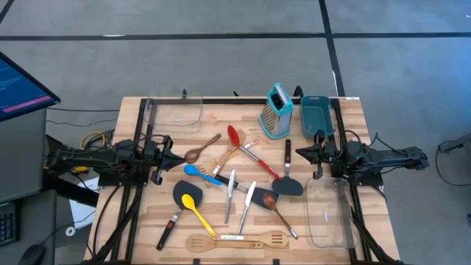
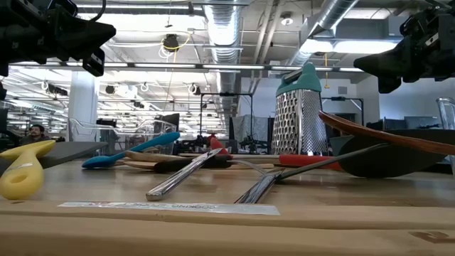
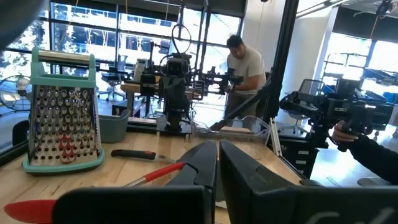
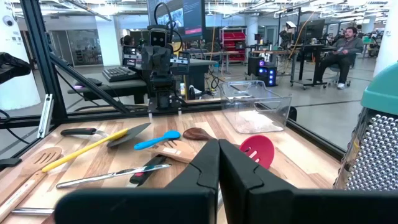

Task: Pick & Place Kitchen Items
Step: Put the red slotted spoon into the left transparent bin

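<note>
Many utensils lie scattered flat on the wooden table: a red spoon, a blue spoon, a yellow spoon, a wooden spoon, a wooden slotted spatula, black spatulas and metal cutlery. A teal box grater stands upright at the far middle. My left gripper is shut and empty above the table's left side. My right gripper is shut and empty above the right side.
A teal rectangular bin stands at the far right. One clear container sits at the far left, another at the near right. People show in the room beyond the table in the wrist views.
</note>
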### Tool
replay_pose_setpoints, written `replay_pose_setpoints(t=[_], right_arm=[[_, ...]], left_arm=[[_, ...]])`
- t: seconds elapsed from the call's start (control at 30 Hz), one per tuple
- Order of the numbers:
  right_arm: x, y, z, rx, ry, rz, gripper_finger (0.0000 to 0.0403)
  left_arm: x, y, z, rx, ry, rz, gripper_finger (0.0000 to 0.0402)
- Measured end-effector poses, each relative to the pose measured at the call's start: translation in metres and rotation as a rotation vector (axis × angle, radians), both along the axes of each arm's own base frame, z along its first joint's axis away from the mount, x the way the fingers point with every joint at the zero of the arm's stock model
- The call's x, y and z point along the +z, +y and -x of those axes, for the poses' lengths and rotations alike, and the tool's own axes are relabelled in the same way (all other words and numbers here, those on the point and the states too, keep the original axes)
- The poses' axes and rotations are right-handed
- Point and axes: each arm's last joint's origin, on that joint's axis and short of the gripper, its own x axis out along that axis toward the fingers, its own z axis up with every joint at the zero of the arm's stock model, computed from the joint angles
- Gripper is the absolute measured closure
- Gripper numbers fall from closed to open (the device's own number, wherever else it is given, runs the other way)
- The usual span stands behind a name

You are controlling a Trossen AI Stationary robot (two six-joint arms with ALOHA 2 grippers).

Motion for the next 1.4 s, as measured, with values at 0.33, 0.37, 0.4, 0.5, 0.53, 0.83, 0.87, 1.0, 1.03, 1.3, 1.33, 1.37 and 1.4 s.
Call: replay_pose_setpoints(t=[0.33, 0.37, 0.4, 0.5, 0.53, 0.83, 0.87, 1.0, 1.03, 1.3, 1.33, 1.37, 1.4], right_arm=[[0.0, 0.0, 0.0, 0.0, 0.0, 0.0, 0.0403], [0.0, 0.0, 0.0, 0.0, 0.0, 0.0, 0.0403], [0.0, 0.0, 0.0, 0.0, 0.0, 0.0, 0.0403], [0.0, 0.0, 0.0, 0.0, -0.007, -0.02, 0.0403], [0.001, 0.0, 0.0, -0.001, -0.013, -0.03, 0.0403], [0.007, 0.0, 0.001, 0.0, -0.064, -0.047, 0.0403], [0.008, 0.0, 0.001, 0.0, -0.068, -0.054, 0.0403], [0.018, 0.0, 0.001, 0.001, -0.08, -0.056, 0.0403], [0.018, 0.0, 0.0, 0.001, -0.07, -0.056, 0.0403], [0.037, 0.001, -0.014, -0.001, 0.007, -0.052, 0.0403], [0.038, 0.001, -0.017, -0.001, 0.022, -0.05, 0.0403], [0.041, 0.002, -0.021, 0.0, 0.031, -0.049, 0.0403], [0.044, 0.002, -0.025, -0.001, 0.042, -0.048, 0.0403]], left_arm=[[0.0, 0.0, 0.0, 0.001, 0.0, 0.0, 0.0394], [0.0, 0.0, 0.0, 0.001, -0.001, 0.0, 0.0394], [0.0, 0.0, 0.0, 0.0, 0.0, 0.0, 0.0394], [0.0, 0.0, 0.0, 0.001, -0.005, -0.001, 0.0394], [0.001, 0.0, 0.0, 0.001, -0.007, -0.001, 0.0394], [0.002, 0.0, 0.0, 0.001, -0.023, 0.0, 0.0394], [0.002, 0.0, 0.0, 0.001, -0.024, 0.0, 0.0394], [0.002, 0.0, 0.0, 0.001, -0.026, 0.001, 0.0394], [0.002, 0.0, 0.0, 0.001, -0.026, 0.001, 0.0394], [0.003, 0.0, 0.0, 0.001, -0.03, 0.001, 0.0394], [0.003, 0.0, 0.0, 0.001, -0.029, 0.001, 0.0394], [0.003, 0.0, 0.0, 0.001, -0.029, 0.001, 0.0394], [0.003, 0.0, 0.0, 0.001, -0.03, 0.001, 0.0394]])
